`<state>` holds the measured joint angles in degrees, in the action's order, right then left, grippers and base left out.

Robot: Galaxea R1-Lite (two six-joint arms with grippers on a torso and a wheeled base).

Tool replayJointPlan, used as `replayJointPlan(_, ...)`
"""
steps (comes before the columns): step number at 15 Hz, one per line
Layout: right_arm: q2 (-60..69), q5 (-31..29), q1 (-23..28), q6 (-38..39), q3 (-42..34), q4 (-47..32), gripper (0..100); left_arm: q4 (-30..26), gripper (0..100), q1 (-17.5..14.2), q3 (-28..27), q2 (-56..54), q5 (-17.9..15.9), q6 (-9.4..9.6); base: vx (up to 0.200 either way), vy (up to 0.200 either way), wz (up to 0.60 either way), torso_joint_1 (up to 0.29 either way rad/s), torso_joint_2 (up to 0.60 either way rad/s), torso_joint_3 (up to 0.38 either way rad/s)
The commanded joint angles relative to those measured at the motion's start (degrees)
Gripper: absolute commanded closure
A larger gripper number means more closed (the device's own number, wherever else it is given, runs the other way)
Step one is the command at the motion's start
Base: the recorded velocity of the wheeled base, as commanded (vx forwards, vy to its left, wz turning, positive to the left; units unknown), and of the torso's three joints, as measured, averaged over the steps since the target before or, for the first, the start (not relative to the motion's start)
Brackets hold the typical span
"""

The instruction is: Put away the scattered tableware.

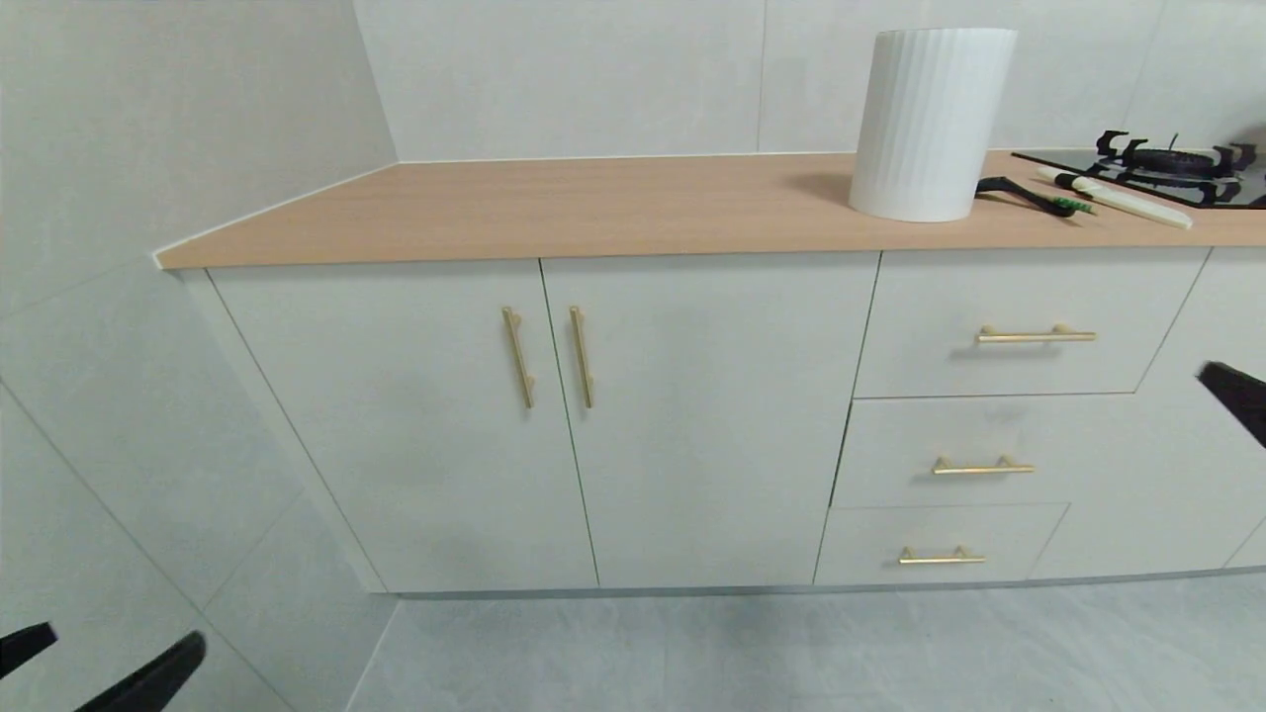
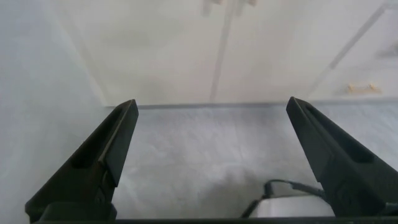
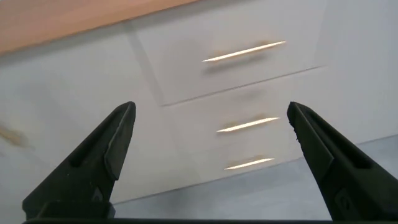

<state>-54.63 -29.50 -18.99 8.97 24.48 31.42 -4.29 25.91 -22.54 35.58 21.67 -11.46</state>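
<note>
White floor cabinet [image 1: 692,415], flat fronts: two doors with upright gold bar handles [image 1: 549,356] meeting at the middle, and a stack of three drawers [image 1: 999,396] with horizontal gold bars to their right. Grey tiled floor [image 1: 791,653] below.

Light wood surface [image 1: 554,208] tops the cabinet and meets the tiled wall at its back edge and left corner.

Tall white ribbed cylindrical container [image 1: 930,124] stands upright on the right part of the surface, about mid-depth.

Black gas hob [image 1: 1177,163] is set into the surface toward the right end, by the back edge.

Left tool [image 2: 211,102]: black fingers spread wide, nothing between them, touching nothing. It is low over the floor, facing the cabinet base.

Right tool [image 3: 211,106]: fingers spread wide too and empty, in front of the drawers, clear of them.

Long cream utensil [image 1: 1123,198] lies flat between container and hob, along the hob's front edge.

Black-handled utensil [image 1: 1024,195] with a green bit at its end lies just beside the container's base, close to the cream one. Exact type of either is unclear. Both are well apart from both tools.
</note>
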Motion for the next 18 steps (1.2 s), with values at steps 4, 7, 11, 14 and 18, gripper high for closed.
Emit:
replayJointPlan(4, 39.77, 3.4, 11.52, -11.43, -10.68, -14.72, 0, -12.06, 0, -13.86, 3.56, -26.44, -1.99, 5.92, 0.0, 0.0, 0.0, 0.0, 0.0, 0.0)
replayJointPlan(7, 50.67, 7.09, 16.27, -11.78, -11.03, -22.8, 0, -12.14, 0, -17.91, 7.07, -30.05, -2.34, 5.57, 0.0, 0.0, 0.0, 0.0, 0.0, 0.0)
replayJointPlan(11, 54.54, 5.68, 19.17, -11.17, -14.37, -26.05, 0, -11.27, 0, -24.76, 7.25, -32.42, 1.0, 1.62, 0.0, 0.0, 0.0, 0.0, 0.0, 0.0)
replayJointPlan(14, 54.54, 5.59, 19.17, -10.99, -22.98, -20.25, 0, -8.89, 0, -26.26, 13.22, -35.58, 1.79, 3.2, 0.0, 0.0, 0.0, 0.0, 0.0, 0.0)
replayJointPlan(18, 54.45, 8.5, 19.17, -10.99, -24.48, -28.51, 0, 6.22, 0, -26.26, 22.01, -35.58, -5.77, 15.77, 0.0, 0.0, 0.0, 0.0, 0.0, 0.0)
